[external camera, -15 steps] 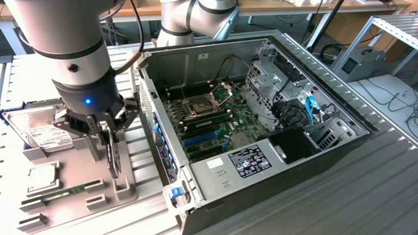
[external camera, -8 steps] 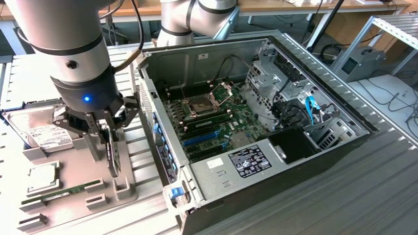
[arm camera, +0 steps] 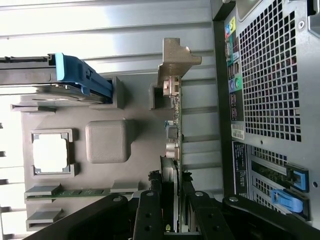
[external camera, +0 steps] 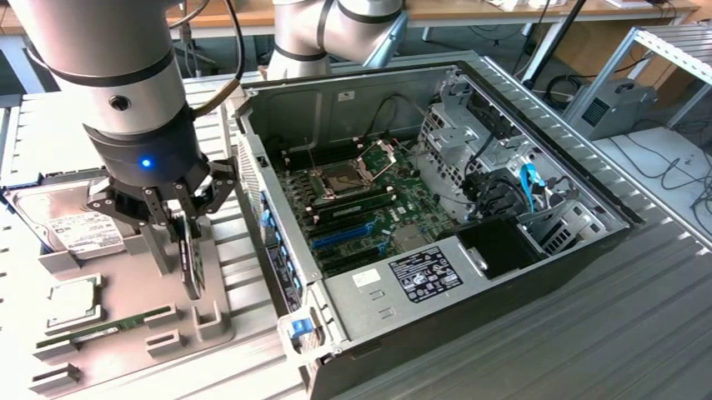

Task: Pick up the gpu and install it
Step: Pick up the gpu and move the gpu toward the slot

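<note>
- Open black desktop computer case (external camera: 489, 317) lies on its side, green motherboard facing up, on the exterior view's right.
- Flat grey plastic holder tray (external camera: 117, 279) sits just beside the case.
- Black 2-finger gripper (external camera: 183, 250) hangs over the tray, its fingers (arm camera: 150, 212) clamped on both faces of the card.
- Thin green gpu (arm camera: 173, 135) with silver end bracket is held on edge above its tray slot, outside the case.
- Silver hard drive with white label (external camera: 72, 229), 1 square silver processor chip (external camera: 69, 302) and 1 slim green RAM stick (external camera: 112, 323) rest in the tray.

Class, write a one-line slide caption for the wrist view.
Claw grips the edge-on gpu at the grey tray, beside the case.
</note>
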You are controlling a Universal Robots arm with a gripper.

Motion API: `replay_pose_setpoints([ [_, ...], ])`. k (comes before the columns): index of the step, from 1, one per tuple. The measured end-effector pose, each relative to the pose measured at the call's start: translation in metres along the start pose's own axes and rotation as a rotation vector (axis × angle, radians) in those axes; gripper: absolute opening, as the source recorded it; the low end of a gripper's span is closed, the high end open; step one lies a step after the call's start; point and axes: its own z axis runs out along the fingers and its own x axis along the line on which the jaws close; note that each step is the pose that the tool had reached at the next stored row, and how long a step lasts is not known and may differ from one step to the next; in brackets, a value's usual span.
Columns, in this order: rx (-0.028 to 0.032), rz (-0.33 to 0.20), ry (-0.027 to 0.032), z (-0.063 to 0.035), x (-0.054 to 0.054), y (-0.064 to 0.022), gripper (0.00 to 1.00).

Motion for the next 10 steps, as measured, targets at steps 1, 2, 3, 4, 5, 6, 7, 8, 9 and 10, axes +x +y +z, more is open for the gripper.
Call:
replay_pose_setpoints([
  [1, 0.0002, 0.000, 0.0000, -0.0007, 0.0000, 0.0001, 0.26],
  [2, 0.0003, 0.000, 0.0000, -0.0013, -0.0001, 0.0001, 0.26],
  [3, 0.0005, 0.000, 0.0000, -0.0020, 0.0000, 0.0002, 0.26],
  [4, 0.0008, 0.000, 0.0000, -0.0027, -0.0001, 0.0002, 0.26],
  [5, 0.0009, 0.000, 0.0000, -0.0034, -0.0001, 0.0003, 0.26],
  [6, 0.0011, 0.000, 0.0000, -0.0041, -0.0001, 0.0004, 0.26],
  [7, 0.0012, 0.000, 0.0000, -0.0048, -0.0001, 0.0004, 0.26],
  [8, 0.0014, 0.000, -0.0001, -0.0055, -0.0002, 0.0005, 0.26],
  [9, 0.0017, 0.000, 0.0000, -0.0065, -0.0002, 0.0006, 0.26],
  [10, 0.0018, 0.000, -0.0001, -0.0074, -0.0002, 0.0007, 0.26],
])
